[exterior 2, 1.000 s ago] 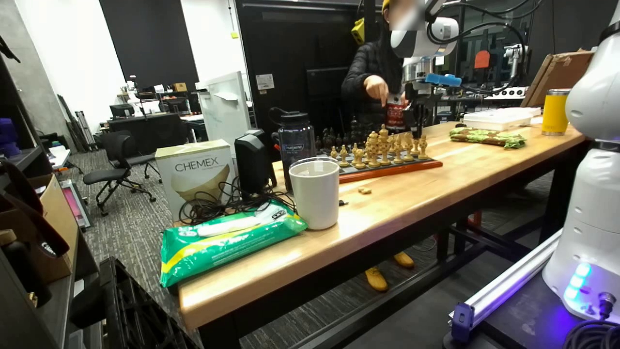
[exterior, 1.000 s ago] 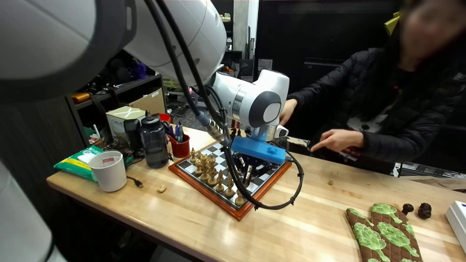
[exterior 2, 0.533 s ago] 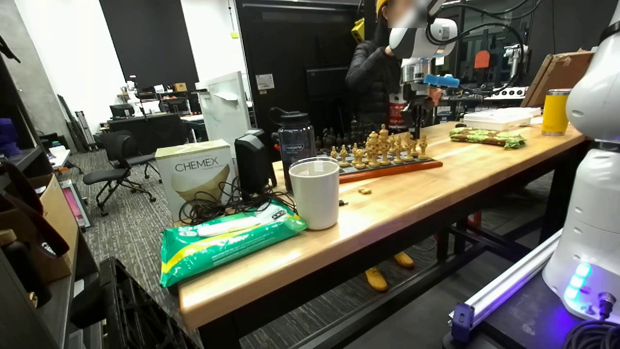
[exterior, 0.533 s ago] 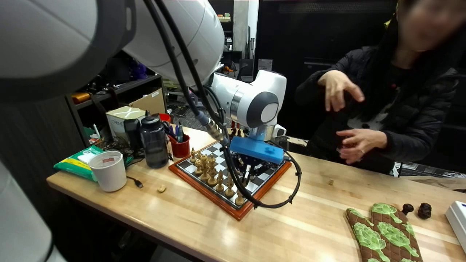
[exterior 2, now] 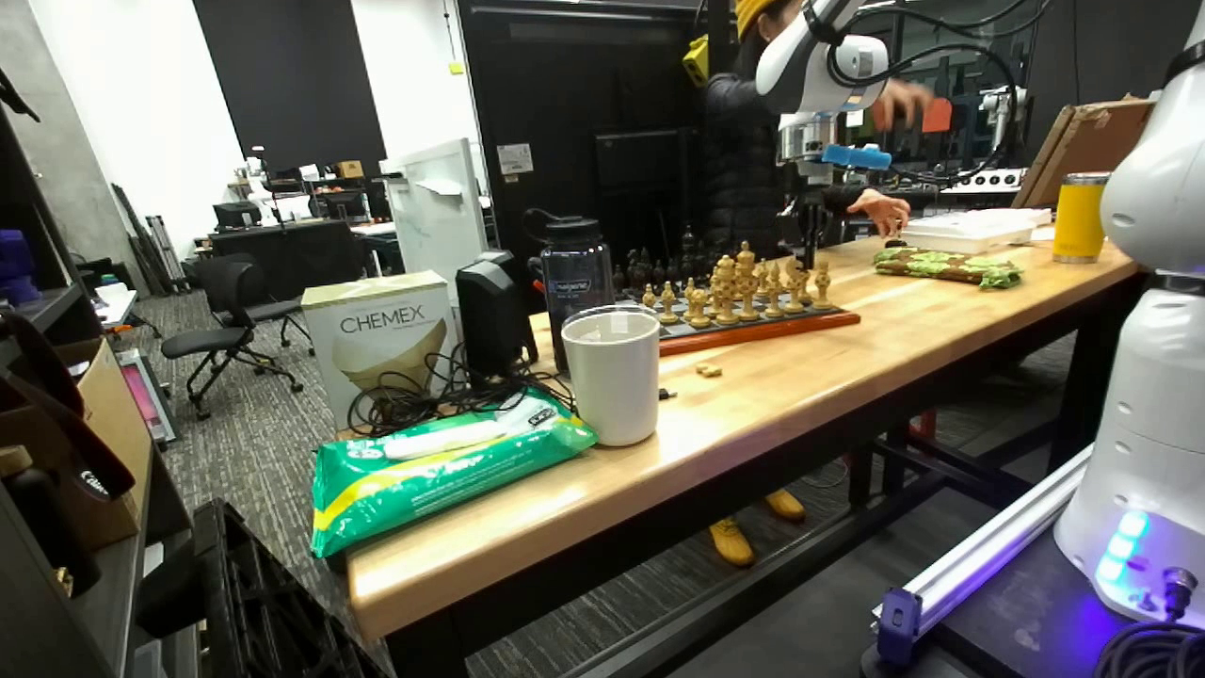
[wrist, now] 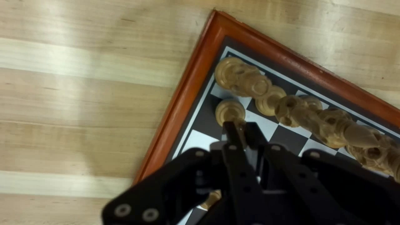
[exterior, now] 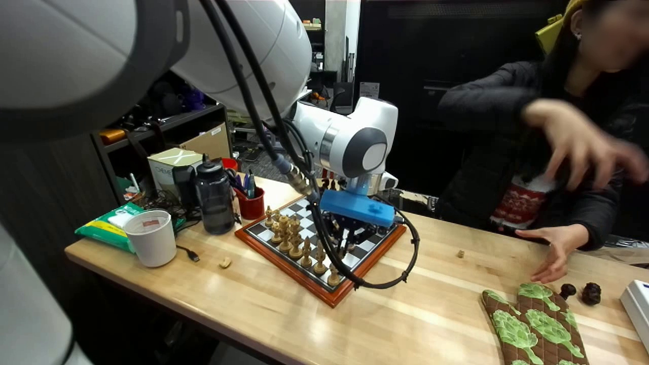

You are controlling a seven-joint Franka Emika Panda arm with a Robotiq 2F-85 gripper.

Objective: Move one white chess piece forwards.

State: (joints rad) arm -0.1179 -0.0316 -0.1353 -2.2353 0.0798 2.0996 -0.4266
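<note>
A chessboard with a reddish wooden rim (exterior: pixel 284 270) stands on the table; its rim also shows in the wrist view (wrist: pixel 195 65). White, tan-coloured pieces (exterior: pixel 295 248) stand along its near side, and dark pieces (exterior 2: pixel 687 250) along its far side. My gripper (wrist: pixel 240 125) points down over the near corner of the board. Its fingers are close together on the upper part of a white pawn (wrist: pixel 230 110), whose base rests on the board. A taller white piece (wrist: pixel 229 73) stands in the corner beside it. In an exterior view the fingers (exterior: pixel 346 246) are partly behind a cable.
A person's blurred hand (exterior: pixel 563 248) is above the table near a green-patterned oven mitt (exterior: pixel 537 324). A dark bottle (exterior: pixel 214 200), a red pen cup (exterior: pixel 252 204) and a white cup (exterior: pixel 151 241) stand left of the board. A small pale piece (exterior: pixel 461 254) lies right of it.
The arm has shifted slightly left in both exterior views. The person's hands have moved from near the board to the right, towards the mitt. The board pieces look the same.
</note>
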